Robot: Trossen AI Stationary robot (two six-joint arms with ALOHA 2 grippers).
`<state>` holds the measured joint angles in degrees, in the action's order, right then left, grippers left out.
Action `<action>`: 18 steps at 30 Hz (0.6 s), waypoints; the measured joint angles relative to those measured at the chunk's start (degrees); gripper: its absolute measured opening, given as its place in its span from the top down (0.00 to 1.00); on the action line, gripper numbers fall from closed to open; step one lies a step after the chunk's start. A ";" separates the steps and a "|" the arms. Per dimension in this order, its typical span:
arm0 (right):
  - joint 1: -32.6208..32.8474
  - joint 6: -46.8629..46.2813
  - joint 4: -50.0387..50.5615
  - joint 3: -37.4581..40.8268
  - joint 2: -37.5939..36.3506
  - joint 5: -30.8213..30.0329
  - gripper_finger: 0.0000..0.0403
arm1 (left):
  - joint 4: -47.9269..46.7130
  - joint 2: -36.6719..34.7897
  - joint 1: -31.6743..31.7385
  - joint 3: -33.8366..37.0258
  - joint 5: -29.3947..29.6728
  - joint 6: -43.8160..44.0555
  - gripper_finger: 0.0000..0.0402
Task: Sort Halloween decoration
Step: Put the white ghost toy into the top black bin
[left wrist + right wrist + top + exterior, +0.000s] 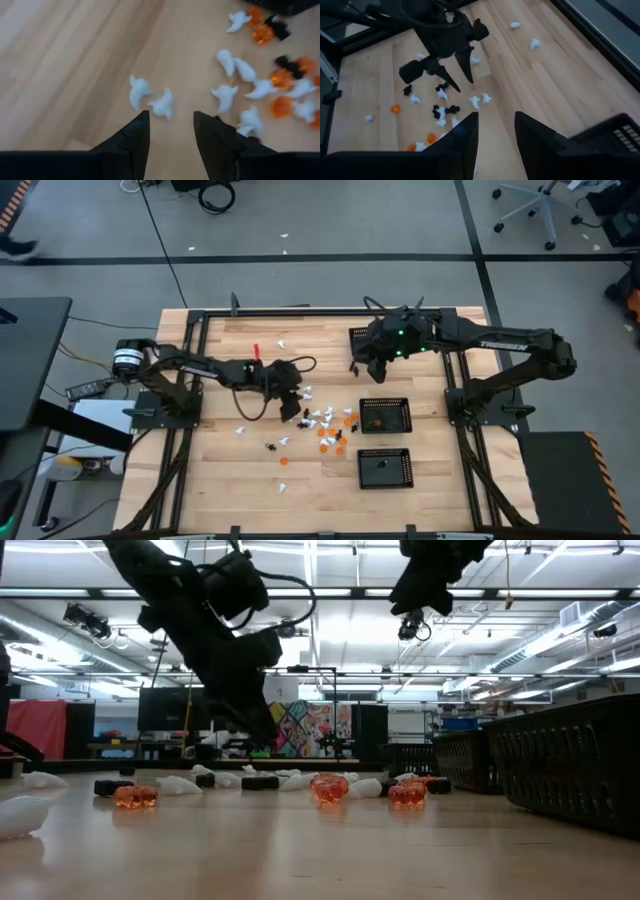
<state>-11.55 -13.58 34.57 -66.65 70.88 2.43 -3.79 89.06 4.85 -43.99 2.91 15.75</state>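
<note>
The Halloween decoration (325, 425) is a scatter of tiny white, orange and black figures lying on the wooden table near its middle. My left gripper (293, 408) hangs open just above the scatter's left edge. In the left wrist view its fingers (135, 137) stand apart, with two white figures (150, 99) on the table just beyond the tips and nothing between them. My right gripper (362, 370) is high over the far middle of the table. It is open (495, 132) and holds nothing.
Two black mesh trays (385, 402) (385, 452) stand right of the scatter, each with a figure or two inside. A third tray (355, 335) shows partly under the right arm. Stray white figures (240, 430) (283, 342) lie apart.
</note>
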 joint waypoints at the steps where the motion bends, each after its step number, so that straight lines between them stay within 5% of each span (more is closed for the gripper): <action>1: -0.01 -0.26 0.14 0.00 -0.24 -0.04 0.67 | -0.14 0.66 0.06 -0.65 0.09 -2.70 0.60; 8: 0.11 -1.61 1.35 -0.01 -0.05 -0.02 0.67 | -2.00 6.83 -0.32 -8.11 -0.16 -19.05 0.60; 18: 1.70 -3.30 1.39 0.00 0.18 0.00 0.67 | -5.01 12.31 0.63 -10.23 -4.06 -25.22 0.60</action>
<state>-9.85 -16.88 35.97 -66.65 71.07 2.44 -8.80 101.37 5.48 -54.22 -1.15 -9.48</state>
